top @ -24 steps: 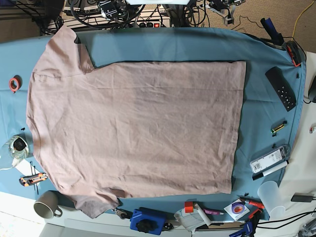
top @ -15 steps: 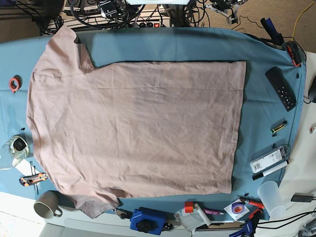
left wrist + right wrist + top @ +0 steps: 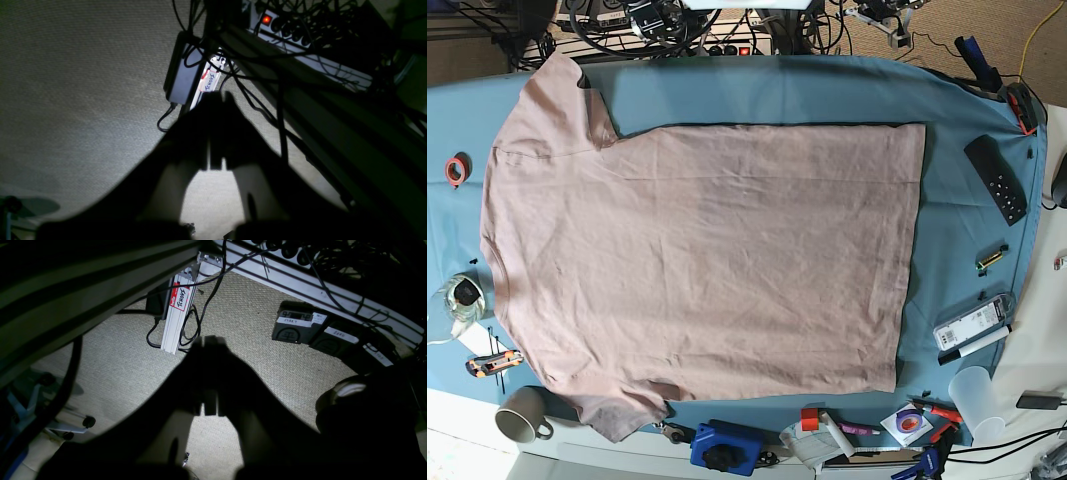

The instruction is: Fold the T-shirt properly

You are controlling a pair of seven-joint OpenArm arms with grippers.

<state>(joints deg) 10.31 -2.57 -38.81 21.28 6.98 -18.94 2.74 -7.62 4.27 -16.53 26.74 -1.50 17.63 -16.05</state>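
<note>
nothing moved, left gripper (image 3: 217, 100) closed empty, right gripper (image 3: 209, 341) likewise

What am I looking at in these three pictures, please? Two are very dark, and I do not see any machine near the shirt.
The bright picture looks down on a blue table cloth with a pink T-shirt spread flat, unfolded. Small clutter lies around it: a mug, a remote.

The dark pictures come from cameras on the robot's two wrists. Each shows its own gripper as a black silhouette: the left gripper and right gripper, both shut, holding nothing, pointing at carpet and cables, away from the shirt.
</note>
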